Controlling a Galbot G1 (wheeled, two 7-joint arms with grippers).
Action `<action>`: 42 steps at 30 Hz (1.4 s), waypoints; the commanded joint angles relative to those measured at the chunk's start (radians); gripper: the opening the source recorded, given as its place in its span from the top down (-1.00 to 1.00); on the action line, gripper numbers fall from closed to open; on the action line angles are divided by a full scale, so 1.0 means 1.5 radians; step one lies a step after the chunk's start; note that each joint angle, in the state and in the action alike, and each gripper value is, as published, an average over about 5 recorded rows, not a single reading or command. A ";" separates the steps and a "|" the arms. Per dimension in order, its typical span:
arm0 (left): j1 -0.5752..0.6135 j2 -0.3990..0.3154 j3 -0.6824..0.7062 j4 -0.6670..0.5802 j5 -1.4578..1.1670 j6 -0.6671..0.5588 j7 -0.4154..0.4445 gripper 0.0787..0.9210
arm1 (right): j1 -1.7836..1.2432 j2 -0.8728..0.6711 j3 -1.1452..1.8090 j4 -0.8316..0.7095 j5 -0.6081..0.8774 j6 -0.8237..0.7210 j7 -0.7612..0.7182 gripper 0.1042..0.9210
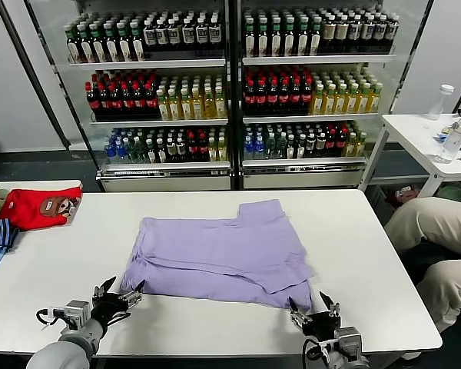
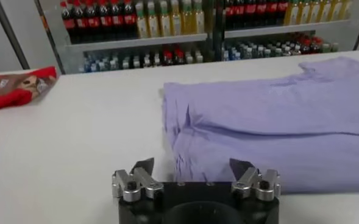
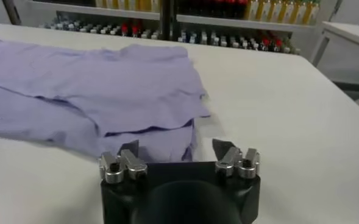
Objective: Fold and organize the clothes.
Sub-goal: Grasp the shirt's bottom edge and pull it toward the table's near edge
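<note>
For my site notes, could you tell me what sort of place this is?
Probably a retail-style test room: glass-fronted coolers full of bottled drinks, a white worktable holding a lavender T-shirt, and a second white table nearby.

T-shirt (image 1: 230,250) folded at table (image 1: 54,284) centre. Left gripper (image 1: 121,293) before its near-left corner, right gripper (image 1: 313,305) before near-right corner. Red garment (image 1: 37,207) far left; bottle shelves (image 1: 230,92) behind.
</note>
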 commanded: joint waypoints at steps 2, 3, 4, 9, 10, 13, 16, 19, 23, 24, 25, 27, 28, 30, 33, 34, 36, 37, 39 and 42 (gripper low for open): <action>0.012 0.005 0.000 0.000 -0.022 0.005 -0.008 -0.35 | -0.012 0.009 -0.008 -0.009 0.004 0.000 0.003 -0.06; 0.012 0.005 0.001 0.001 -0.022 0.005 -0.008 -0.27 | -0.010 0.010 -0.009 -0.011 0.005 0.000 0.003 0.02; 0.011 0.005 0.002 0.001 -0.022 0.004 -0.008 -0.21 | -0.008 0.010 -0.009 -0.012 0.007 0.000 0.003 0.09; 0.011 0.004 0.004 -0.003 -0.027 0.002 -0.007 0.14 | -0.010 0.007 0.002 -0.004 0.017 -0.002 0.002 0.45; 0.016 0.004 0.003 -0.009 -0.029 0.001 -0.007 0.20 | -0.013 0.005 0.007 0.002 0.020 -0.002 0.001 0.51; 0.049 0.007 -0.008 -0.049 -0.032 -0.006 -0.008 0.41 | -0.035 -0.006 0.030 0.032 0.026 -0.005 -0.003 0.72; 0.119 0.010 -0.033 -0.115 -0.030 -0.015 -0.011 0.61 | -0.089 -0.017 0.062 0.085 0.025 -0.007 -0.011 0.90; 0.207 0.014 -0.064 -0.164 -0.020 -0.026 -0.016 0.82 | -0.158 -0.026 0.094 0.134 0.010 -0.005 -0.021 0.96; 0.277 0.024 -0.115 -0.169 -0.009 -0.031 -0.016 0.94 | -0.224 -0.029 0.121 0.170 -0.009 0.000 -0.030 0.97; 0.284 0.026 -0.126 -0.161 -0.010 -0.029 -0.015 0.95 | -0.233 -0.027 0.121 0.171 -0.016 0.002 -0.031 0.96; 0.287 0.027 -0.133 -0.154 -0.010 -0.027 -0.015 0.95 | -0.237 -0.025 0.117 0.168 -0.024 0.004 -0.031 0.96; 0.288 0.028 -0.137 -0.147 -0.008 -0.024 -0.014 0.95 | -0.235 -0.021 0.104 0.160 -0.039 0.008 -0.032 0.91; 0.288 0.027 -0.136 -0.148 -0.007 -0.024 -0.015 0.94 | -0.230 -0.020 0.100 0.158 -0.045 0.009 -0.033 0.88; 0.285 0.024 -0.138 -0.163 -0.004 -0.025 -0.019 0.88 | -0.220 -0.020 0.103 0.165 -0.045 0.009 -0.036 0.75; 0.266 0.022 -0.156 -0.193 -0.008 -0.024 -0.032 0.69 | -0.198 -0.027 0.139 0.191 -0.024 0.008 -0.039 0.54; 0.253 0.022 -0.163 -0.201 -0.013 -0.024 -0.036 0.63 | -0.188 -0.030 0.154 0.198 -0.013 0.007 -0.039 0.48; 0.211 0.027 -0.170 -0.208 -0.030 -0.025 -0.043 0.49 | -0.143 -0.036 0.178 0.199 0.014 0.001 -0.040 0.33; 0.182 0.032 -0.166 -0.202 -0.040 -0.025 -0.042 0.43 | -0.112 -0.037 0.182 0.192 0.025 -0.005 -0.039 0.27; 0.109 0.042 -0.141 -0.167 -0.053 -0.022 -0.031 0.28 | -0.014 -0.036 0.169 0.151 0.047 -0.027 -0.032 0.12; -0.029 0.051 -0.071 -0.077 -0.058 -0.006 0.009 0.08 | 0.171 -0.027 0.092 0.037 0.070 -0.056 -0.011 -0.07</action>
